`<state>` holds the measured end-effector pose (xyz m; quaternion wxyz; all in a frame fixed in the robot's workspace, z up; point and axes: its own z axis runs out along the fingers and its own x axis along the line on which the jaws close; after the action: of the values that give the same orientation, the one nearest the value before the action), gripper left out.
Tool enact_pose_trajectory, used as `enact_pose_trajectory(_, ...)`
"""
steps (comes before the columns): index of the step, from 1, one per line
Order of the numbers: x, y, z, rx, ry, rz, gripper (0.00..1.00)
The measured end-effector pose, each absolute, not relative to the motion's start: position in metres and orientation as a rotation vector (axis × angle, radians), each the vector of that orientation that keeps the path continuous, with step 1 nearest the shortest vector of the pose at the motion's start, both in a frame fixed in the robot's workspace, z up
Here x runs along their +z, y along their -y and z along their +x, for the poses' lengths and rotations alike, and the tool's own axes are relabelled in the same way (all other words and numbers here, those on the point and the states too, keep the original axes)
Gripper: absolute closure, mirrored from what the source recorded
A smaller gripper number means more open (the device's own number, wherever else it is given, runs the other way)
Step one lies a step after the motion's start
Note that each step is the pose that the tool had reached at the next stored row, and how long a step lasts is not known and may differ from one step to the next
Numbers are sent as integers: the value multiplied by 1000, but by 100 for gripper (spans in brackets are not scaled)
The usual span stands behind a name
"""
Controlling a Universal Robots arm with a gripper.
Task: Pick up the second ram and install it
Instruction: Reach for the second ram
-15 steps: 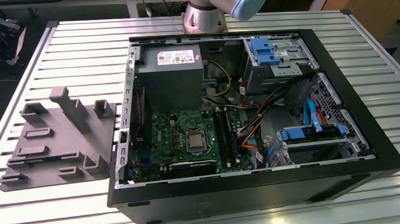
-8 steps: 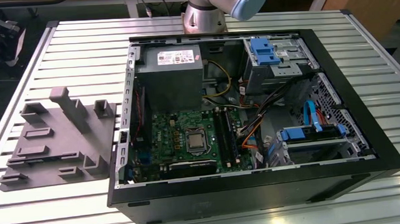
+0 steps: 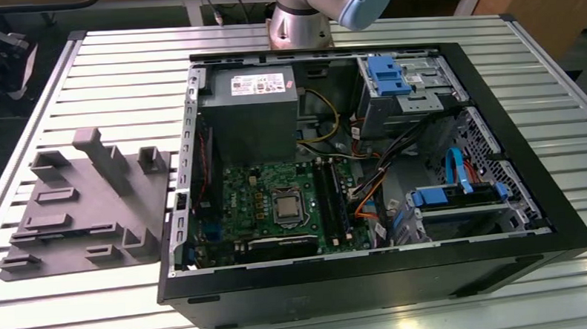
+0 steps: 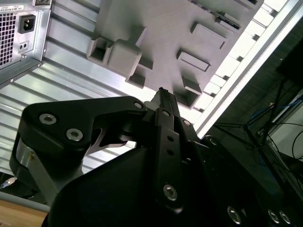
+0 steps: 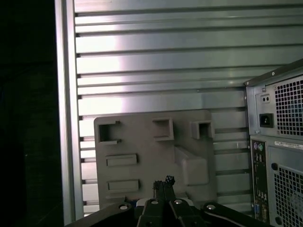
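Zero load: tool [image 5: 164, 182] tips together, clamping nothing, hanging above the grey tray [image 5: 142, 142] on the worktop [image 5: 156, 71]. The second ram [image 3: 332, 196] looks seated in its holder on the tray, not yet installed.

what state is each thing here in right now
black desktop computer case: on its side, side panel off, insides exposed
grey moulded plastic tray: flat on the metal slatted table, pockets empty except for the ram stick in one long holder
black claw: shut, holding nothing, above the tray
long black memory slots: cannot tell if filled
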<state>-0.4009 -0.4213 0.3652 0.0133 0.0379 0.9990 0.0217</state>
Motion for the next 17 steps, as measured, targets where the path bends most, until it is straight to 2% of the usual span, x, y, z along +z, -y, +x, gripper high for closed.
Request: enact_pose_trajectory(17,361,425,-404,68,-3112,118,89)
